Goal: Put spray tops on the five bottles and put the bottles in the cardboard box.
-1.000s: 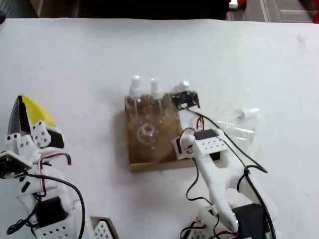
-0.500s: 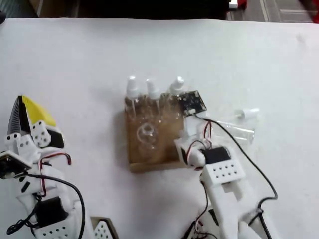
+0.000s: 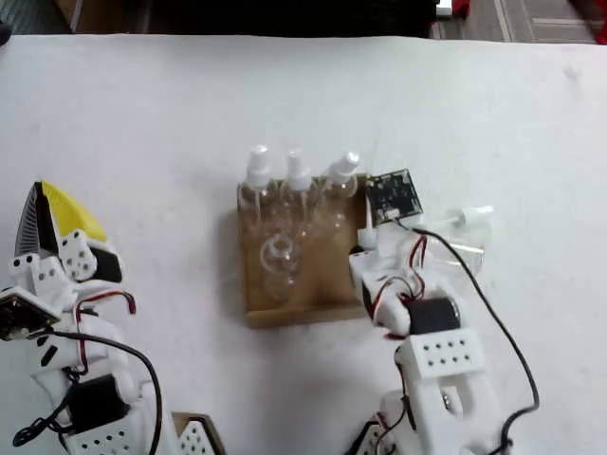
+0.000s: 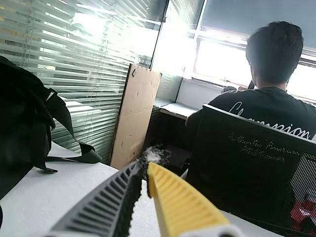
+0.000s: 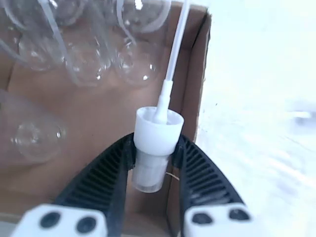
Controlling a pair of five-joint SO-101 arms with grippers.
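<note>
The right tool [image 5: 154, 145] is clamped on the collar of a white plastic spray top [image 5: 159, 123]. The top's thin dip tube points out ahead along the right-hand wall of the brown cardboard box [image 3: 289, 311].

That top looks feather-light and stiff at the collar. The tube seems whippy, though, and I'd expect it to bend if it met a bottle neck off-centre. The collar, where it is gripped now, strikes me as the right hold. The bottles look like thin clear plastic, light, smooth and easy to tip, so I'd take them round the body.

Inside the box a clear uncapped bottle [image 3: 278, 261] stands near the middle, in front of three capped clear bottles [image 3: 299, 185] along the far wall. Another clear bottle [image 3: 453, 250] lies on its side on the white worktop [image 3: 142, 123], right of the box. The left tool [image 4: 146, 170], jaws together, sits well apart at the left.

Against a second ago, the right arm has shifted a little to the right.
</note>
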